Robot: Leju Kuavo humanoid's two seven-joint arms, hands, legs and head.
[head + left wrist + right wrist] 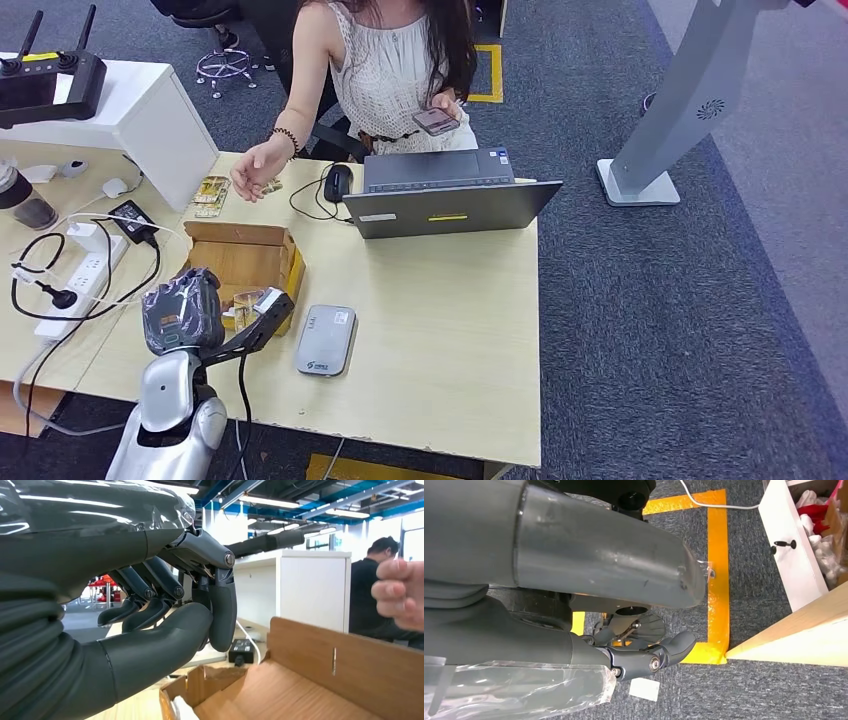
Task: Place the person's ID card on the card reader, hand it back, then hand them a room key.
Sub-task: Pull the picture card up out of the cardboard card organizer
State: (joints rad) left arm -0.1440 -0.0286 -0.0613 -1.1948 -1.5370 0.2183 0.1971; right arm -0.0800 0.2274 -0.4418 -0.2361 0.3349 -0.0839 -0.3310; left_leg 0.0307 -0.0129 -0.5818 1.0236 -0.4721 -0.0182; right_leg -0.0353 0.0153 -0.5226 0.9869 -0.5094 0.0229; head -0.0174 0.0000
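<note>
We hover our left hand point(185, 310) above the open cardboard box point(245, 262), fingers curled in and, as far as we can tell, holding nothing. Our right hand point(644, 657) hangs by the floor, loosely curled, empty. The card reader point(327, 340) lies just beside the box. The person's hand point(255, 172) waits across the worktop point(450, 330). We judge a slow, level reach toward it best.

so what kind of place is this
Most likely an open-plan office set up as a mock reception desk: a wooden desk with a laptop, a grey card reader, carpet floor and ceiling strip lights.
</note>
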